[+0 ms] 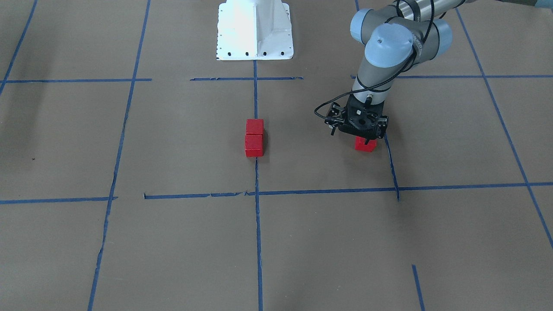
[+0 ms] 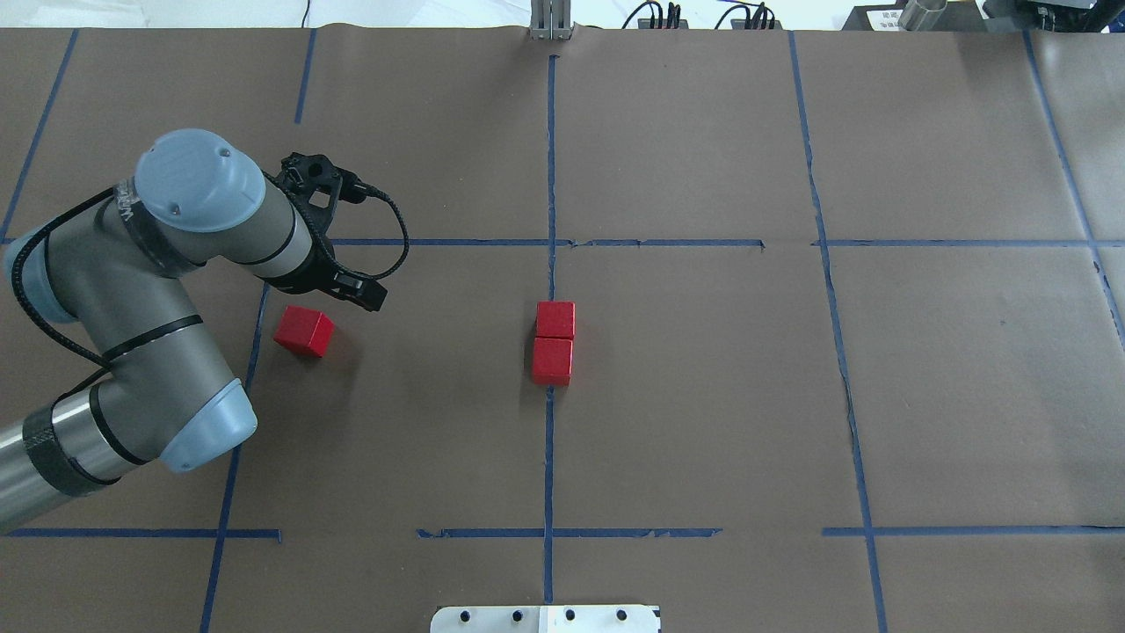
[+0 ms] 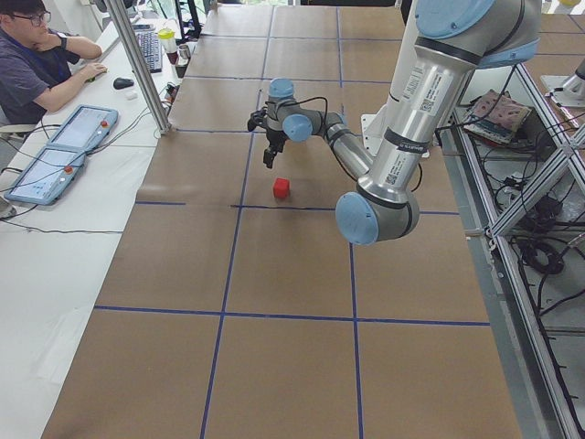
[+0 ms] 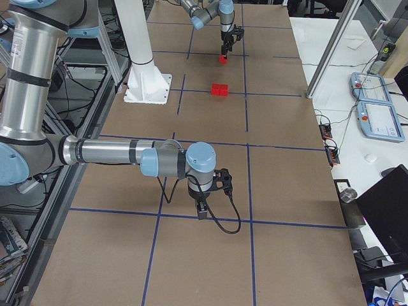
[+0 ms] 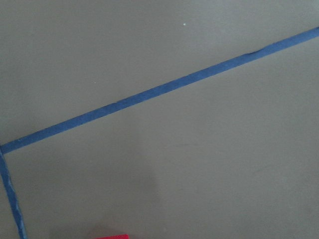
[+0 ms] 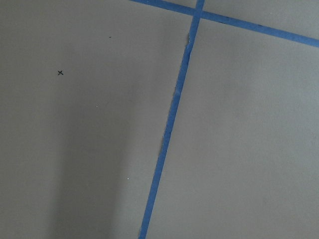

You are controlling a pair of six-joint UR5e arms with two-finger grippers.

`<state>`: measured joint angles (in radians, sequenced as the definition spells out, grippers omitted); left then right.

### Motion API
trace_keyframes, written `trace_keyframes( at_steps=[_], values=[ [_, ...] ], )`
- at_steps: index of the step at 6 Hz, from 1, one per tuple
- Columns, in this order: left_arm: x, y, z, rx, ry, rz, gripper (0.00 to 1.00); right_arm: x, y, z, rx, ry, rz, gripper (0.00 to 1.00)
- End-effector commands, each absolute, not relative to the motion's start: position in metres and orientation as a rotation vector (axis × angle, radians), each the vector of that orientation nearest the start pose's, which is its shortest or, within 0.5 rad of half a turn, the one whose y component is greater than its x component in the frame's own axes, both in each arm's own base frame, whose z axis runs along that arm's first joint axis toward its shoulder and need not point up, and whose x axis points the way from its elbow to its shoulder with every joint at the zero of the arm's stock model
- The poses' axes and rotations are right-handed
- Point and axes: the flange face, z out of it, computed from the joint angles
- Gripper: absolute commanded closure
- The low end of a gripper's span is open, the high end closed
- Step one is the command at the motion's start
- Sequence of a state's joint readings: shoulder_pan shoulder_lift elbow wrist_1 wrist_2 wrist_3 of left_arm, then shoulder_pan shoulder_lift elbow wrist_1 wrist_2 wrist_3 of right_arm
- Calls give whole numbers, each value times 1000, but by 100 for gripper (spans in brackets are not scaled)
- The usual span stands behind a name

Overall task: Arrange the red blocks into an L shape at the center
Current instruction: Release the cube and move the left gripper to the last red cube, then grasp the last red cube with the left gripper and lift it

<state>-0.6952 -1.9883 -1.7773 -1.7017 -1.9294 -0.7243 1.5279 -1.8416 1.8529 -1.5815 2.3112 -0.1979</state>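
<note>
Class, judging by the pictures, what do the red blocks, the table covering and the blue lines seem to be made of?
Red blocks: likely painted wood or plastic; even matte red faces, crisp edges.
Table covering: brown paper, matte, with small tears beside the lines.
Blue lines: adhesive tape, seemingly; ragged, broken edges.

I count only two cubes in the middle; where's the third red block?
In the overhead view the third block sits alone on the left, just right of a blue tape line, near the left gripper, well apart from the centre pair.
</note>
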Motion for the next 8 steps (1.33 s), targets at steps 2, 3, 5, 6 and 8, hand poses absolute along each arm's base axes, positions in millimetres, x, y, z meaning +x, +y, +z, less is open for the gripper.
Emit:
trace_keyframes(
  at_steps=[2,3,5,6,8],
  values=[
    [403,-477,360,244,742,246,0,50,-381,642,56,-739,-229,0],
    [402,-475,365,222,743,232,0,50,-381,642,57,-739,-230,0],
    [402,-465,384,131,746,114,0,50,-381,641,59,-740,-230,0],
    [404,-464,382,127,752,120,0,50,-381,641,59,-739,-232,0],
    [412,-469,382,135,764,125,0,50,-381,641,59,-739,-232,0]
  ],
)
